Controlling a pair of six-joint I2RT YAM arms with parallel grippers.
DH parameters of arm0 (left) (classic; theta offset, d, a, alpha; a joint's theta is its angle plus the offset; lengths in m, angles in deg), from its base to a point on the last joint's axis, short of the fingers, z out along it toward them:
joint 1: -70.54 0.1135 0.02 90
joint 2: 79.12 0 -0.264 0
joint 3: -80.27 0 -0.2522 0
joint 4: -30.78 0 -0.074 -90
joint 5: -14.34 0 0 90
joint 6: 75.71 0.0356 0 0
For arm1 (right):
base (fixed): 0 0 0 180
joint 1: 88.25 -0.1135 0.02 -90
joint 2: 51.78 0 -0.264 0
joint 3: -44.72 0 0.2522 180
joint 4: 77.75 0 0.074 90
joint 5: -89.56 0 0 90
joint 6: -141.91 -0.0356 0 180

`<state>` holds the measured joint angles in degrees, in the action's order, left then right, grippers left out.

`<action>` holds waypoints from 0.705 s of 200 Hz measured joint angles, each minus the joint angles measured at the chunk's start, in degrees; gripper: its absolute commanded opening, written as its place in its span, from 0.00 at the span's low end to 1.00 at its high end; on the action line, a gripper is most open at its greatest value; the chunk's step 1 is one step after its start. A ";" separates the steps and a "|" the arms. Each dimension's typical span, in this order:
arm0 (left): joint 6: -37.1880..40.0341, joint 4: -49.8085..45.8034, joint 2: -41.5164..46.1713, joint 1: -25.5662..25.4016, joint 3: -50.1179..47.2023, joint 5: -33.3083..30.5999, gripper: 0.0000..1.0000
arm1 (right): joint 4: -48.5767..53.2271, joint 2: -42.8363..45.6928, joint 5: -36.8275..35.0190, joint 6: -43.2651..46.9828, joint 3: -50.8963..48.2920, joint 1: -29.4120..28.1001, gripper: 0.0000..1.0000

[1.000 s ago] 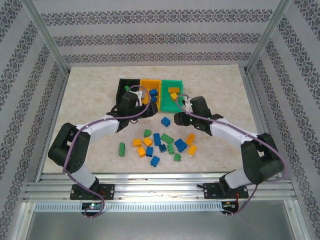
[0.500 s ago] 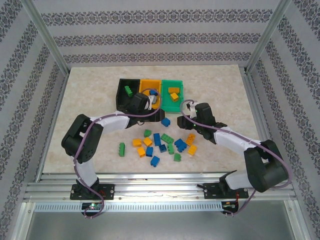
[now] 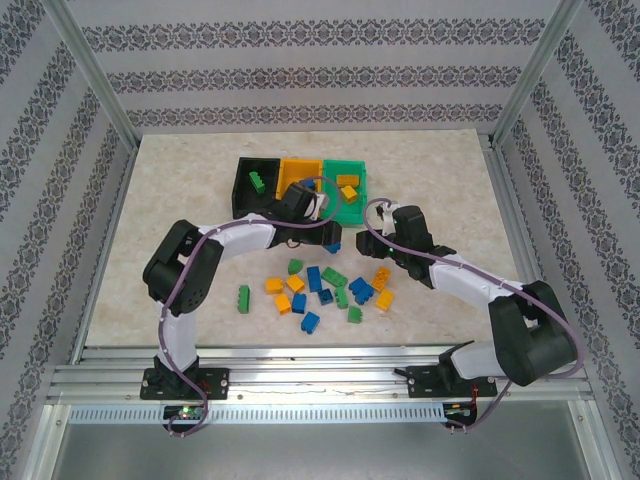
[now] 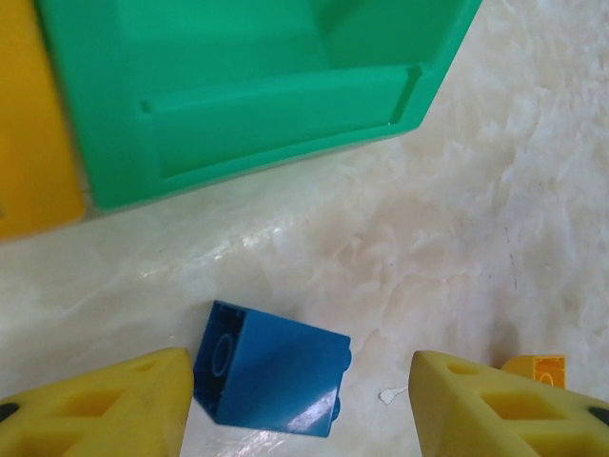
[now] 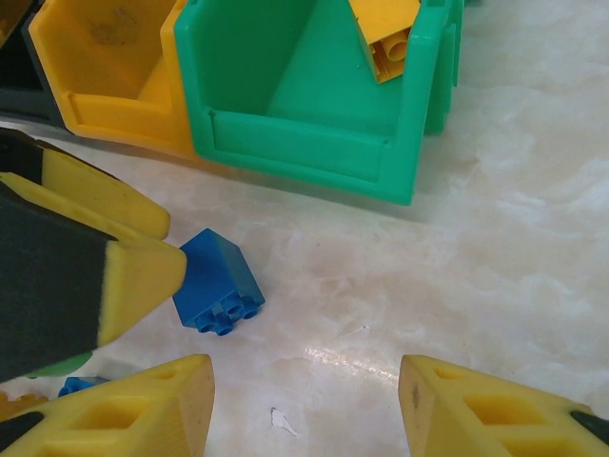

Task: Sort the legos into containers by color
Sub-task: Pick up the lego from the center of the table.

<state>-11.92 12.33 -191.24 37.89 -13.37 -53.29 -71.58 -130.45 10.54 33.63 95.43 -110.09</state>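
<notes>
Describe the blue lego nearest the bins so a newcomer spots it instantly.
On the table, find the green bin, rightmost of three. Just in front of it lies one blue lego, between the fingers of the open left pincer. It sits apart from the main pile, tipped with its studs facing sideways.

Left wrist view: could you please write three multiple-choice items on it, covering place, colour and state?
1. The small blue studded plastic brick lies: A) on the marbled table; B) inside a bin; C) atop another brick.
2. The open plastic bin beyond it is: A) black; B) green; C) blue.
3. The left tool is: A) shut on the brick; B) open, one finger each side of it; C) shut, empty.
Key: 1A, bare tabletop surrounds it; 2B, a green wall faces it; 3B, the gap exceeds the brick.
</notes>
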 measured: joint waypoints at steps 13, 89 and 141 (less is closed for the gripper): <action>1.14 -1.51 -0.90 -0.59 1.51 -0.68 0.62 | -0.13 -0.02 0.02 0.00 0.00 0.02 0.54; 6.93 -16.55 -8.59 -3.87 12.94 -7.91 0.54 | -1.60 -0.26 0.50 -0.90 0.00 0.37 0.55; 7.98 -18.21 -8.68 -4.04 13.31 -9.16 0.37 | -1.95 -0.42 0.68 -1.05 0.00 0.57 0.55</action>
<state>-3.95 -5.88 -199.91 33.85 -0.06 -62.44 -73.53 -130.87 11.22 32.58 95.43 -109.52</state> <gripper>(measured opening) 0.399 0.548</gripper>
